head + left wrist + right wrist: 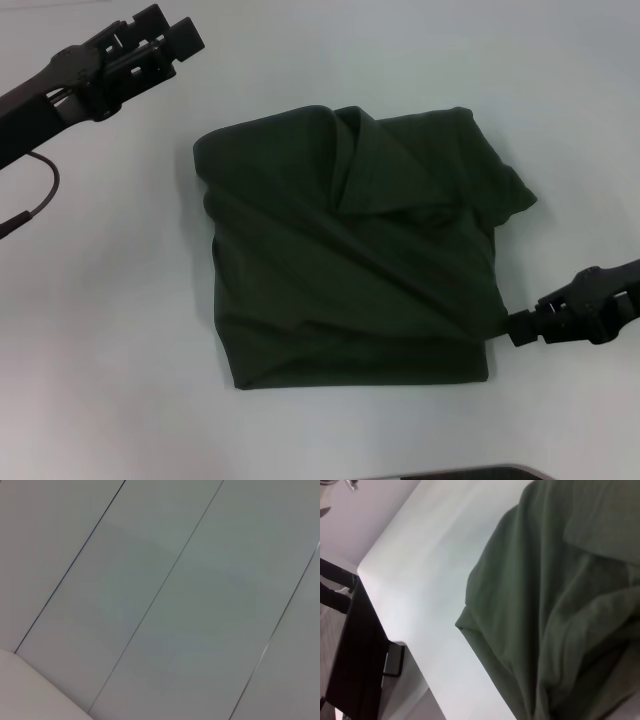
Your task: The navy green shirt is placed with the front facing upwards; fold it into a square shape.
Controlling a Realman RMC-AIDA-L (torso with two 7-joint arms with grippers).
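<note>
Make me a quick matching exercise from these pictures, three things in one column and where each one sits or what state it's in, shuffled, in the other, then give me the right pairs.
Column one:
1. the navy green shirt
2. the left gripper
3. the right gripper

Column two:
A. raised at the far left, away from the cloth
B. at the cloth's near right corner
C. folded into a rough, wrinkled square in the middle of the white table

Pairs: 1-C, 2-A, 3-B
</note>
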